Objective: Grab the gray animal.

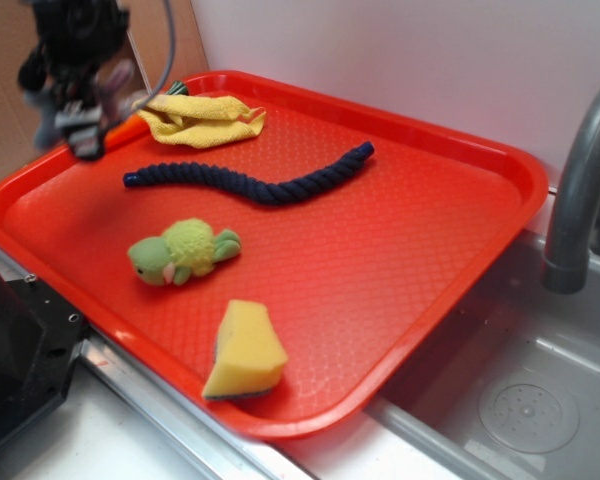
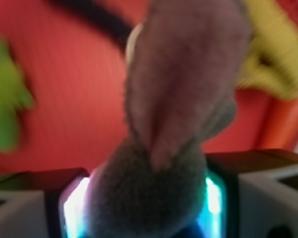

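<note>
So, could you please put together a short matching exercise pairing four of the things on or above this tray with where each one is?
Things:
1. gray animal
2. yellow cloth
3. sponge
4. green-yellow turtle

Places:
A. near edge of the red tray, closest to the camera
B. held in the gripper, above the tray's far left corner
C. left part of the tray, between the dark rope and the sponge
D. crumpled at the tray's far edge

Pairs: 1-B, 2-D, 3-A, 4-C
</note>
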`<action>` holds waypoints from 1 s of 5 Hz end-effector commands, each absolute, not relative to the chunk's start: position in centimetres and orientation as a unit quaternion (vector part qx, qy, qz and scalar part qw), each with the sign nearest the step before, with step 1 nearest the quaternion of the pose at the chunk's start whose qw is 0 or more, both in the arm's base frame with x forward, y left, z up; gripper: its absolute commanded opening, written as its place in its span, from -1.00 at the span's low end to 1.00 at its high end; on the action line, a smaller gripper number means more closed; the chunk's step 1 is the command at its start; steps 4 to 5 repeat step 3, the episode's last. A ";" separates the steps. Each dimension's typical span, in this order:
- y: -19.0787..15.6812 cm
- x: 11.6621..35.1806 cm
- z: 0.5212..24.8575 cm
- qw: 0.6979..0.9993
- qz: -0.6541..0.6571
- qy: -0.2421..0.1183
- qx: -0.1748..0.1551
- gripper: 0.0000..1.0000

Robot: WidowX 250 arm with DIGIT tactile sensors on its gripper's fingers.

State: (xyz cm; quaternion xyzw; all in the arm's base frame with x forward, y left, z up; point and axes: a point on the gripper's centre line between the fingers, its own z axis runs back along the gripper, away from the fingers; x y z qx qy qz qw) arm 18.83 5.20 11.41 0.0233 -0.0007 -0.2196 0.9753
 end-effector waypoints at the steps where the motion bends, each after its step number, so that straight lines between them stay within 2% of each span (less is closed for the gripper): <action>1: 2.0 21.9 23.0 0.994 -0.084 -0.069 0.007 -1.00; 2: 3.9 20.0 24.0 0.998 0.040 -0.043 0.012 -1.00; 3: 5.2 18.6 22.5 0.985 0.165 -0.042 0.011 -1.00; 5: 5.2 18.6 22.5 0.985 0.165 -0.042 0.011 -1.00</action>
